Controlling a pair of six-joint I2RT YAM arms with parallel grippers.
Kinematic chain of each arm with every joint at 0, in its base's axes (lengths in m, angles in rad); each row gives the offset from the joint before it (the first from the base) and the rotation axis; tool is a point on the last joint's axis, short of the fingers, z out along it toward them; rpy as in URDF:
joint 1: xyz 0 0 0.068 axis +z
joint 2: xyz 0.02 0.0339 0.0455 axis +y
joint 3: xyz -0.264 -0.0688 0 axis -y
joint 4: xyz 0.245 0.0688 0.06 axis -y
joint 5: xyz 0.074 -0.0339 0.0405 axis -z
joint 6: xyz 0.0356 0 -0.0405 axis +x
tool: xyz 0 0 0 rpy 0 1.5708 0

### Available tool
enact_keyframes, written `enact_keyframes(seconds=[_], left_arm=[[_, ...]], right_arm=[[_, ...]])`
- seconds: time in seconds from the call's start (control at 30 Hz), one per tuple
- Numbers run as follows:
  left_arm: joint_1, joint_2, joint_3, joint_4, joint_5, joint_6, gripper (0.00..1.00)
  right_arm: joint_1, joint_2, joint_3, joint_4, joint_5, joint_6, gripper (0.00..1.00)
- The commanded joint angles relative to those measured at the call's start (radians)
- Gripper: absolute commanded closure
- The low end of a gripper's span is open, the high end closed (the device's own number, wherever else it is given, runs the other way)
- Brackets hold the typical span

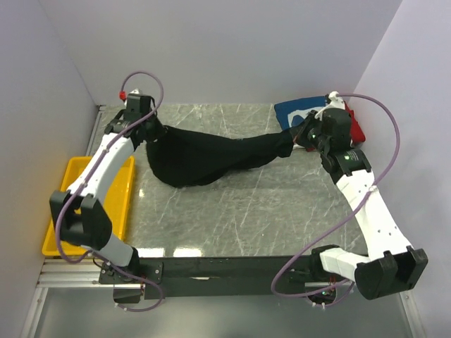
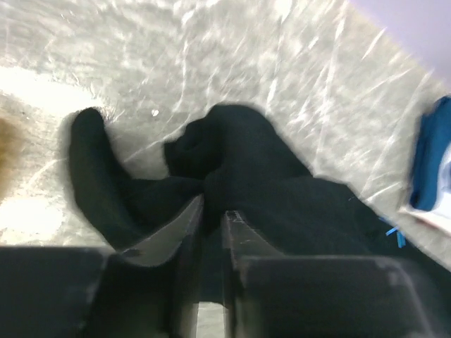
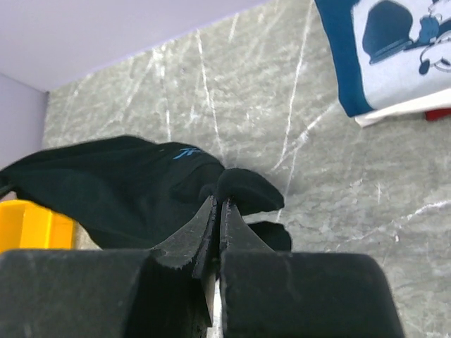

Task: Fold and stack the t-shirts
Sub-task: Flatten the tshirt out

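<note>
Black cloth, the large black t-shirt (image 1: pixel 204 158), is stretched along the far half of the tabletop (image 1: pixel 246 211). It runs from near the far left corner toward the far right corner, and its middle sags down toward the centre. I see it bunched like a rope, not spread flat. The left gripper (image 1: pixel 150 131) pinches one end; in its wrist view the jaws are almost together with cloth between them. The right gripper (image 3: pixel 217 211) has its jaws pressed together on a small fold at the other end.

At the far right corner lies the blue t-shirt (image 1: pixel 292 111), already folded, with the white t-shirt (image 3: pixel 402 113) and the red t-shirt (image 1: pixel 357 129) under it. The yellow tray (image 1: pixel 70 176) sits on the near left of the tabletop.

My worries are these. Both pinches hold only a little cloth, so if I pull the arms more apart, one end may slip out and the shirt will fall in a heap. I cannot tell which parts of the shirt I am holding, so laying it down now may give a twisted shape that folds badly. The right arm is also very near the folded pile, and a careless swing could drag it or push it off the corner.
</note>
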Motion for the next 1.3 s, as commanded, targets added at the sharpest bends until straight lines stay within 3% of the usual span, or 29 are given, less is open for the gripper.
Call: enact_keyframes(seconds=[0.0,0.07,0.13,0.37,0.5,0.7,0.83,0.97,1.27], left_arm=[[0.009,0.039,0.034,-0.021,0.068,0.021,0.68],[0.009,0.016,0.007,-0.004,0.059,0.012,0.50],[0.009,-0.004,-0.032,-0.006,0.023,0.001,0.48],[0.007,-0.166,-0.226,0.002,-0.045,-0.089,0.50],[0.003,-0.273,-0.474,0.054,-0.054,-0.186,0.52],[-0.028,-0.350,-0.748,0.273,0.022,-0.250,0.47],[-0.051,-0.331,-0.805,0.413,0.050,-0.253,0.42],[-0.074,-0.257,-0.783,0.445,0.013,-0.255,0.39],[-0.089,-0.113,-0.751,0.514,-0.025,-0.275,0.45]], right_arm=[[-0.023,0.045,0.004,0.012,0.008,0.008,1.00],[-0.038,0.065,-0.013,0.029,0.003,0.011,1.00],[-0.050,0.099,-0.037,0.053,0.013,0.014,1.00],[-0.128,0.234,-0.030,0.099,-0.033,0.053,1.00],[-0.130,0.258,-0.042,0.133,-0.070,0.065,1.00],[-0.128,0.246,-0.082,0.167,-0.109,0.073,1.00],[-0.128,0.235,-0.100,0.174,-0.127,0.070,1.00],[-0.128,0.221,-0.118,0.177,-0.129,0.063,1.00],[-0.128,0.203,-0.129,0.187,-0.149,0.060,1.00]])
